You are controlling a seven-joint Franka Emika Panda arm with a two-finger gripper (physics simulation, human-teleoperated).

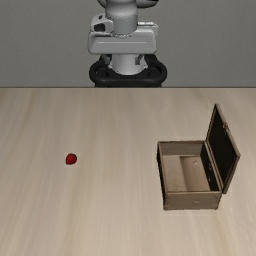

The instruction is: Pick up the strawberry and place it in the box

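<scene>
A small red strawberry (71, 158) lies at nine o'clock on the pale wooden table (110, 215), well apart from the open brown wooden box (190, 178) at four o'clock. I cannot tell the state of the gripper (121, 50).

Bright, even light falls from above across the pale tabletop (100, 130), which keeps one tone from edge to edge, and the grey wall (40, 40) behind is flat and uniform. Shadows are faint and soft: a slight dark smudge under the strawberry (71, 159), shade inside the box (192, 201) and on its raised lid (224, 150). The robot (122, 40) is brightest on its white shell, darkest around its base.
</scene>
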